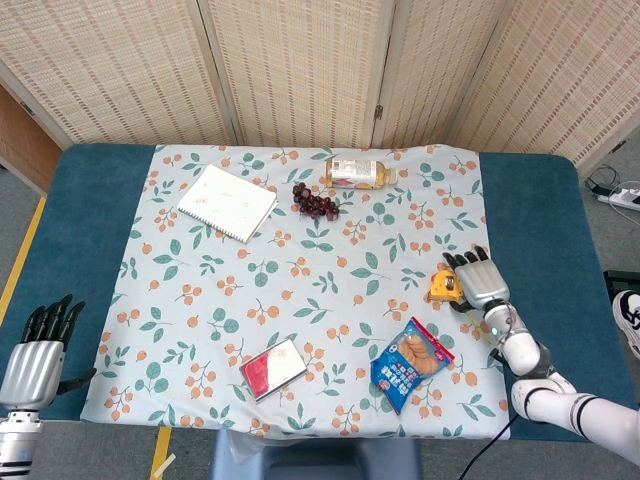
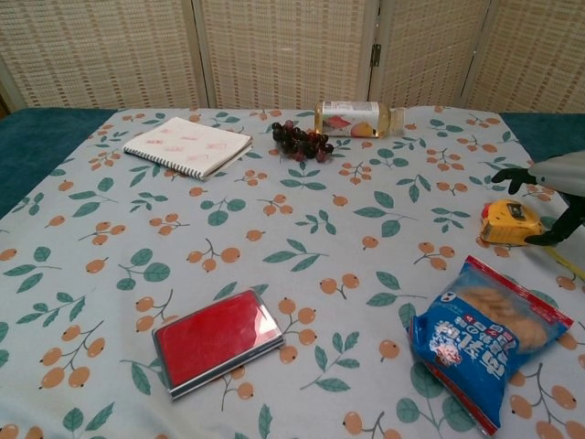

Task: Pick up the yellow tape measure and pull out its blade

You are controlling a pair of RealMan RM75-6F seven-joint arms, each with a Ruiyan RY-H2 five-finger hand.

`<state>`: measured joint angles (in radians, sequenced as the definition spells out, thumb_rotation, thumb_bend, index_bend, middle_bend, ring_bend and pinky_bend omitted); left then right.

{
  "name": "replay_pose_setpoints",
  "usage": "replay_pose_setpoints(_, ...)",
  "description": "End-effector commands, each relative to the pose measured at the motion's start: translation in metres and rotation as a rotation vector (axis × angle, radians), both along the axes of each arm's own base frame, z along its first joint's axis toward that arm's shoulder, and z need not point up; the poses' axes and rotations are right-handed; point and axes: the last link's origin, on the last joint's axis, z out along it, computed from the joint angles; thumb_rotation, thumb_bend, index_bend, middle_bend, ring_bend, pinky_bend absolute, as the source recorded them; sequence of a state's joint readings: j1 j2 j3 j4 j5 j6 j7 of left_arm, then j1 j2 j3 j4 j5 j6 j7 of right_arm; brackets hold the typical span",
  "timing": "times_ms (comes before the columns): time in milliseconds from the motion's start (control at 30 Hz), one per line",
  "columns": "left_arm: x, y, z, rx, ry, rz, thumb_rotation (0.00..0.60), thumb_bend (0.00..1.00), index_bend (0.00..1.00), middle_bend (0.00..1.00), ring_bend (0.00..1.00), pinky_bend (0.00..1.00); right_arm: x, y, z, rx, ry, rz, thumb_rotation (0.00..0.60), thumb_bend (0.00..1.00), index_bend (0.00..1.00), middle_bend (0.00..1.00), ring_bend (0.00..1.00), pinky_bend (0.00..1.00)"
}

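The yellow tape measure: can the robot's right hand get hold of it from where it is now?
Probably yes. The right hand is right at the tape measure, fingers apart, and nothing lies between them.

Both the left hand [image 1: 38, 362] and right hand [image 1: 480, 285] have silver backs, black fingers and white forearms.

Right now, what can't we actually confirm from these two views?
- Right hand contact with the yellow tape measure: head view has the hand covering its right side; chest view cuts the hand at the right edge.
- Blade: chest view cuts it off at the right edge.
- Left hand: head view only, at the table's lower-left corner; outside the chest view.
- Bottle label text: too small.
- Snack bag print: too small to read.
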<state>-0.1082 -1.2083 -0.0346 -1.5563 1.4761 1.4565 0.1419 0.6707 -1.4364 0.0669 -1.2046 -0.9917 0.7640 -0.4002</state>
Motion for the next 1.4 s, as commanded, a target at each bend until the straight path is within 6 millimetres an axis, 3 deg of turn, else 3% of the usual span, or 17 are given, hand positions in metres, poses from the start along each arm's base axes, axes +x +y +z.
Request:
replay_pose_setpoints(33,0.0,0.0,0.0,0.0,0.001,0.002,0.6,0.19,0.04,0.01,0.02,0.0,0.001,-0.002,-0.003,0.0,-0.007,0.006,0.46,0.33,0.11,0.22,0.14,0.0)
replay_pose_setpoints(300,-0.001,-0.001,0.0,-0.002,0.001,0.01,0.6,0.19,0.04,0.01,0.02,0.0,0.002,-0.003,-0.007,-0.001,-0.028,0.022,0.46,0.33,0.14,0.24,0.16,0.0)
replay_pose_setpoints(867,0.0,0.0,-0.003,-0.016,-0.005,0.007,0.6,0.19,0.03,0.01,0.02,0.0,0.0,-0.003,-0.01,-0.01,-0.051,0.023,0.463,0.34,0.35,0.36,0.23,0.0)
replay_pose_setpoints(967,0.001,0.002,-0.004,-0.02,-0.008,0.003,0.6,0.19,0.03,0.01,0.02,0.0,0.002,-0.003,-0.01,-0.016,-0.062,0.028,0.511,0.39,0.4,0.4,0.25,0.01)
replay_pose_setpoints(1133,0.008,0.013,-0.006,-0.023,-0.038,-0.027,0.6,0.19,0.03,0.01,0.02,0.0,0.01,0.001,-0.011,-0.027,-0.123,0.039,0.598,0.48,0.49,0.46,0.3,0.02)
replay_pose_setpoints(1400,0.044,0.054,-0.004,-0.033,-0.2,-0.151,0.6,0.19,0.05,0.01,0.04,0.0,0.047,0.008,-0.011,-0.031,-0.345,0.056,0.6,0.52,0.53,0.49,0.33,0.02)
